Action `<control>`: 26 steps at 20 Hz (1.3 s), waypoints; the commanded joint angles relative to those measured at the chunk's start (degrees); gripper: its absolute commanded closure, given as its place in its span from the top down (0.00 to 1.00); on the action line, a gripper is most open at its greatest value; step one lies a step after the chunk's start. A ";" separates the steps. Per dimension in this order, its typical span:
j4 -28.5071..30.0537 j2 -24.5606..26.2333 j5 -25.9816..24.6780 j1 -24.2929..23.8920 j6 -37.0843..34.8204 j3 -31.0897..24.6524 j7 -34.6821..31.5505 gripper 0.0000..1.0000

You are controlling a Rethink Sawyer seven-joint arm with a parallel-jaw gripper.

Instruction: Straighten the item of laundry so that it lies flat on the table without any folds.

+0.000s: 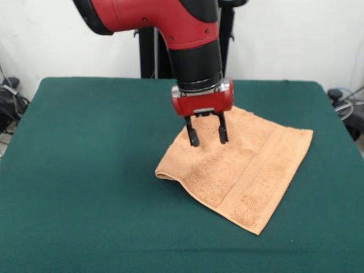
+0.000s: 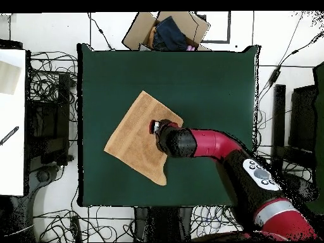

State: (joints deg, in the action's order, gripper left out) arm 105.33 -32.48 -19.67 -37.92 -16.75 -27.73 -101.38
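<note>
The peach-orange towel (image 1: 244,170) lies on the dark green table (image 1: 85,170), right of centre and turned diagonally. Its left edge looks doubled over in a fold, and one woven band runs along its near right side. My gripper (image 1: 207,137) points down with its fingers (image 1: 192,136) apart. It is open and empty, with the tips well above the towel's far left part. In the overhead view the towel (image 2: 136,139) is a slanted four-sided shape on the table (image 2: 215,82). The gripper (image 2: 154,127) is over its right side, and the arm hides that edge.
A cardboard box (image 2: 168,31) with dark cloth inside stands beyond the table's far edge in the overhead view. Cables lie on the floor around the table. A white surface (image 2: 12,120) is at the left. The black pedestal (image 1: 153,51) stands behind the table.
</note>
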 commanded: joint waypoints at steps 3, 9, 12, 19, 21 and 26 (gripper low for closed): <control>-8.87 2.92 -2.82 -3.16 -11.36 -5.82 9.95 1.00; -12.20 5.47 -4.52 -4.12 -13.04 -6.79 11.44 1.00; -13.27 6.93 -5.26 -4.64 -12.96 -7.21 11.79 1.00; -14.38 9.26 -8.00 -4.41 -10.38 -7.16 10.36 1.00; -14.80 10.25 -8.95 -4.45 -9.26 -7.22 10.11 1.00; -15.46 12.70 -10.98 -5.23 -7.07 -7.63 9.84 1.00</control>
State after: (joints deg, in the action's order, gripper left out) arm 92.67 -23.59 -25.83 -43.07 -24.69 -31.66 -100.40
